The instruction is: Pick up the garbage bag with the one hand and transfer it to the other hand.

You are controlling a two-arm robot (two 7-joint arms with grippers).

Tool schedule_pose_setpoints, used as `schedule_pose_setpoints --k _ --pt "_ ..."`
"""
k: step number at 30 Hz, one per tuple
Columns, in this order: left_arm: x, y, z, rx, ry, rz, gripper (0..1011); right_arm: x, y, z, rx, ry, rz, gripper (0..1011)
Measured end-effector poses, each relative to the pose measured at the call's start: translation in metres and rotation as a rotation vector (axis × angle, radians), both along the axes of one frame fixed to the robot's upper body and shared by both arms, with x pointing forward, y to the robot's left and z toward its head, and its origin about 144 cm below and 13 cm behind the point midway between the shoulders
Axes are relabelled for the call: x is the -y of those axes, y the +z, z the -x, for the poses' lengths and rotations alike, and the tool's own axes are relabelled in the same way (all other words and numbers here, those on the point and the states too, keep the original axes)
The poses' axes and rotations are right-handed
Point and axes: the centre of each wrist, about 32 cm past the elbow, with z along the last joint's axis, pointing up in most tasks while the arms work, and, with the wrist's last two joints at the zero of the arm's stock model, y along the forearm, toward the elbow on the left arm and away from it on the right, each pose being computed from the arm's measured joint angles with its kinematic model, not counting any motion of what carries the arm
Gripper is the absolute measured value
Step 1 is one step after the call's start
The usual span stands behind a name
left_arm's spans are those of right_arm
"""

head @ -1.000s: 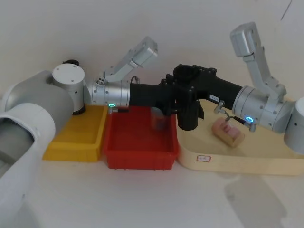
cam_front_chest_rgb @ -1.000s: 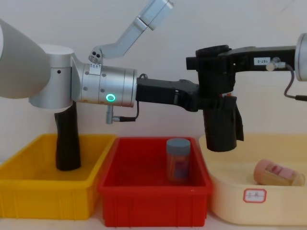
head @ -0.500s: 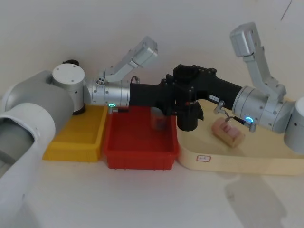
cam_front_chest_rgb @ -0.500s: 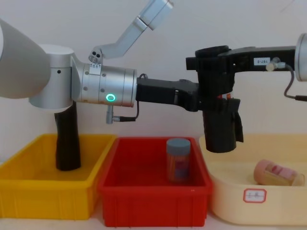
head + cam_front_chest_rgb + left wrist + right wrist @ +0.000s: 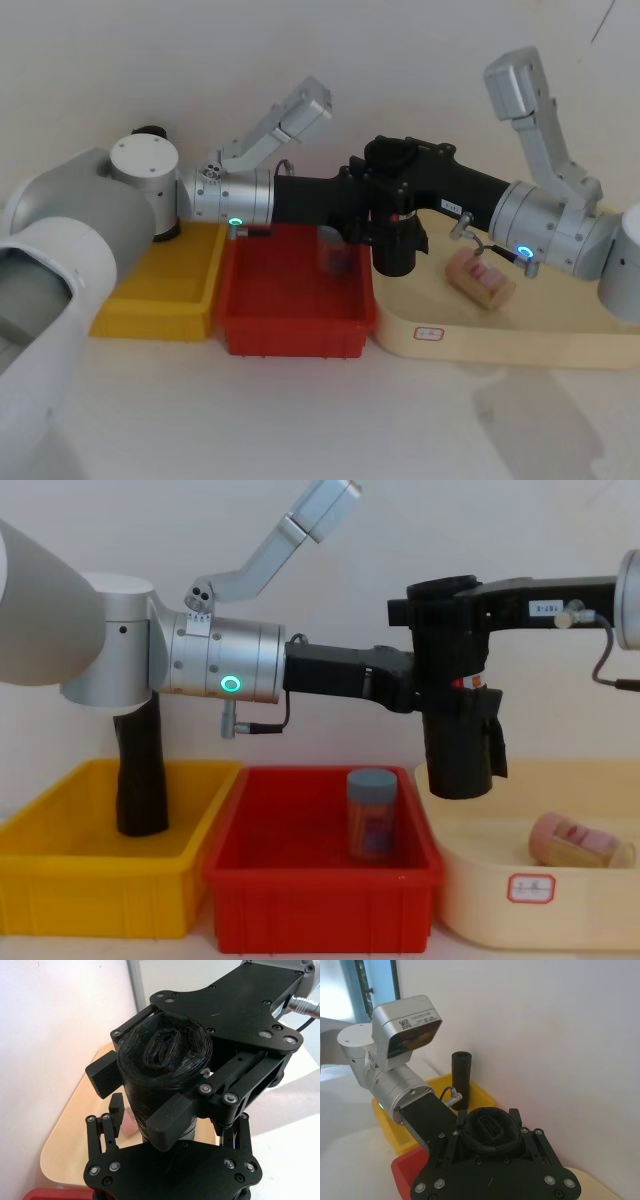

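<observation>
So the garbage bag [image 5: 455,735] is up in the air right now, standing upright over the spot where the red bin [image 5: 320,900] meets the cream tray [image 5: 540,920], not touching either one. The one hand [image 5: 425,685], the left gripper on the fat silver arm with the green ring light [image 5: 231,685], comes in from the left and its fingers are open around the sides of the roll about halfway up. The other hand [image 5: 440,605], the slim right gripper with the little white sticker [image 5: 545,607], comes in from the right and is clamped around the top end of the same roll. In the left wrist view you can see the roll's wrinkly top [image 5: 165,1052] sitting between the right gripper's black finger blocks [image 5: 170,1122], both snug on the plastic, and only the right gripper has hold of it now. The red-and-white label band [image 5: 468,683] peeks out just right of the left gripper. Below, a grey-lidded jar [image 5: 372,813] stands in the red bin, a pinkish jar [image 5: 580,842] lies on its side in the cream tray, and the slimmer black roll [image 5: 140,775] stands upright in the yellow bin [image 5: 100,900] behind the left arm.
</observation>
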Motion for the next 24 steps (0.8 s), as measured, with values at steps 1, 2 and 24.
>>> schedule_pose_setpoints --k 1,2,24 --pt "0.000 0.000 0.000 0.000 0.000 0.000 1001 0.000 0.000 0.000 0.000 0.000 0.000 477" --pt "0.000 0.000 0.000 0.000 0.000 0.000 1001 0.000 0.000 0.000 0.000 0.000 0.000 478" --pt "0.000 0.000 0.000 0.000 0.000 0.000 1001 0.026 0.022 0.014 -0.006 -0.135 0.104 478"
